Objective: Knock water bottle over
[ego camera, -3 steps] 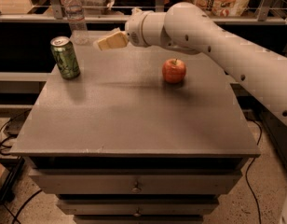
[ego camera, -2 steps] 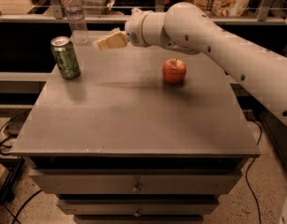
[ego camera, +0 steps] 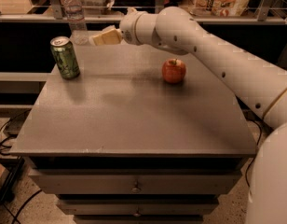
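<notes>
Water bottle stands upright at far edge of bench, just behind green can. Tool is held well above the bench, beside the bottle on the apple side; can't tell if touching. Best bet imo: push across high up the body so it tips rather than slides, w/o clipping the can. Can't tell how far the tool's open; nothing seen in it.
</notes>
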`<state>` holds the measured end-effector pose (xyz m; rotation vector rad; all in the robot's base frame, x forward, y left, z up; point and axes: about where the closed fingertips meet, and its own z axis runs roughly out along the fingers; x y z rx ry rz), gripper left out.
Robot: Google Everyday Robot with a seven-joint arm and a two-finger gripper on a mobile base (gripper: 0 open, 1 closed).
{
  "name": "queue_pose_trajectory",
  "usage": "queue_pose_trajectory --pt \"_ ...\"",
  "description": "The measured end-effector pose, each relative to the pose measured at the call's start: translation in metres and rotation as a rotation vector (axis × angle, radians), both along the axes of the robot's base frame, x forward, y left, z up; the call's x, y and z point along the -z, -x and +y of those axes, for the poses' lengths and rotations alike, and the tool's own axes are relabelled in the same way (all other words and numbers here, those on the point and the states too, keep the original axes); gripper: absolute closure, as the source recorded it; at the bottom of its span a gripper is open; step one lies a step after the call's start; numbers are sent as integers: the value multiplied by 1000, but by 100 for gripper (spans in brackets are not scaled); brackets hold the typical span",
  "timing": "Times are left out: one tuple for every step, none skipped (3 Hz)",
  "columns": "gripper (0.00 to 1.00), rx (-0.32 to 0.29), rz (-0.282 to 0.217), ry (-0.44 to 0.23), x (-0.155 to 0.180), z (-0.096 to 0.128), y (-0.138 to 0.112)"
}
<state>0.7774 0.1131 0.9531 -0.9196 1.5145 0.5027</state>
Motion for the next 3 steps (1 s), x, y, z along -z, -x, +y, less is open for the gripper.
queue_pose_trajectory --pt "0 -8 3 -36 6 14 -18" --pt "0 -39 8 -57 15 43 -38" --pt "0 -59 7 -61 18 61 -48"
